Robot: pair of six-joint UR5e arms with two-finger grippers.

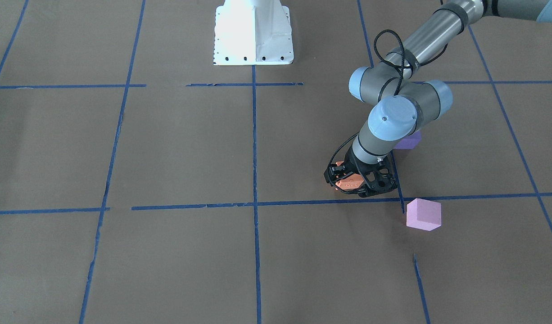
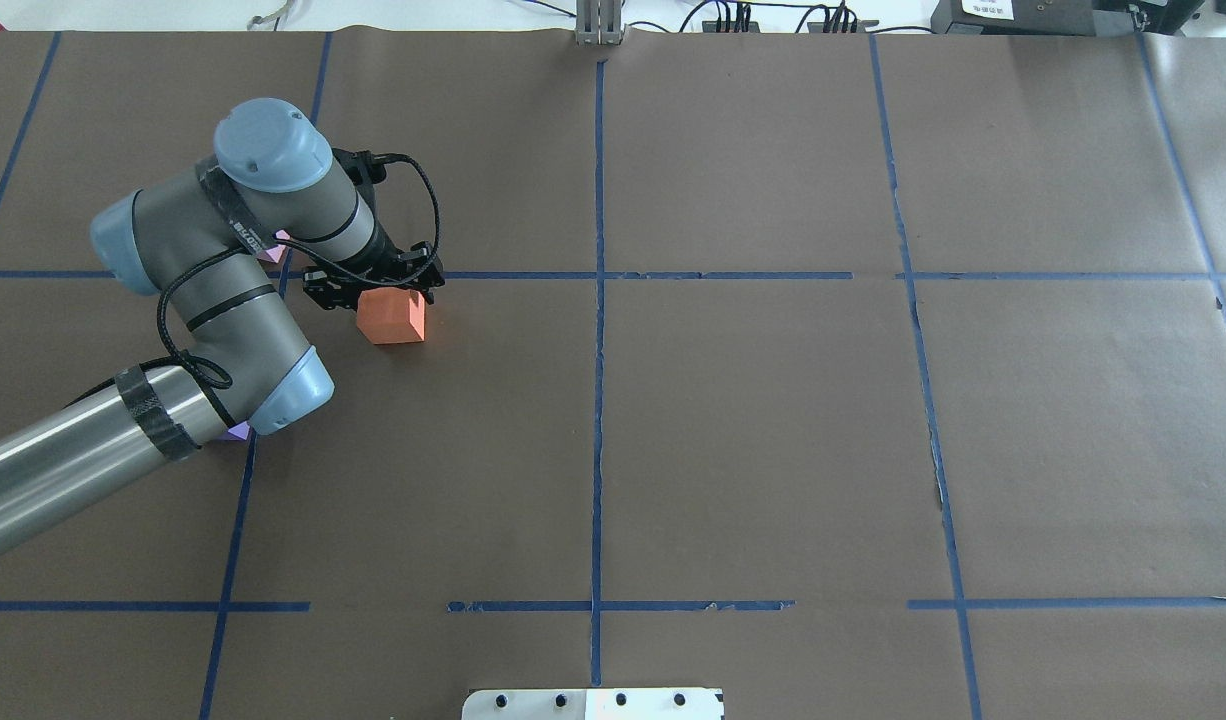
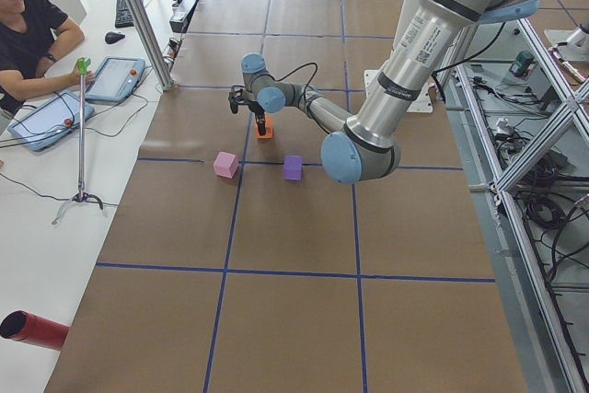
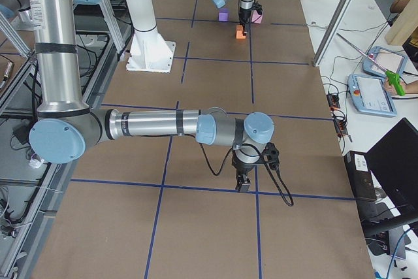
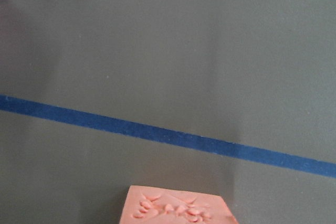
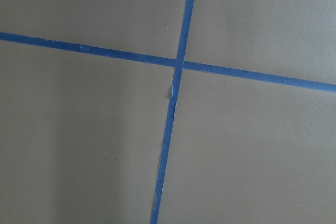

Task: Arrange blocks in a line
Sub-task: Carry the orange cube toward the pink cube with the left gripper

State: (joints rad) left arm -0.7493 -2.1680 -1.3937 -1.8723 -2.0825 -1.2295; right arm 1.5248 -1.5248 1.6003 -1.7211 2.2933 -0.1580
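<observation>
Brown tabletop (image 2: pixel 753 450) — blue tape grid (image 2: pixel 598 400), white floor (image 3: pixel 55 255)

Left hand (image 1: pixel 350 184) points down, fingers open around dented orange foam cube (image 2: pixel 393 318). Right hand (image 4: pixel 243 184) points down, empty; grip open or closed unreadable.

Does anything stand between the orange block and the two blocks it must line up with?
Nothing visible. The left gripper is open around the orange block; only bare table and blue tape separate it from the pink block and violet block.

Obstacles, robot's left side: orange block (image 2: pixel 393 318), pink block (image 1: pixel 423 214), violet block (image 3: pixel 293 167), apart; gaps betw. them passable. Left arm (image 2: pixel 223 330) overhangs violet block.
</observation>
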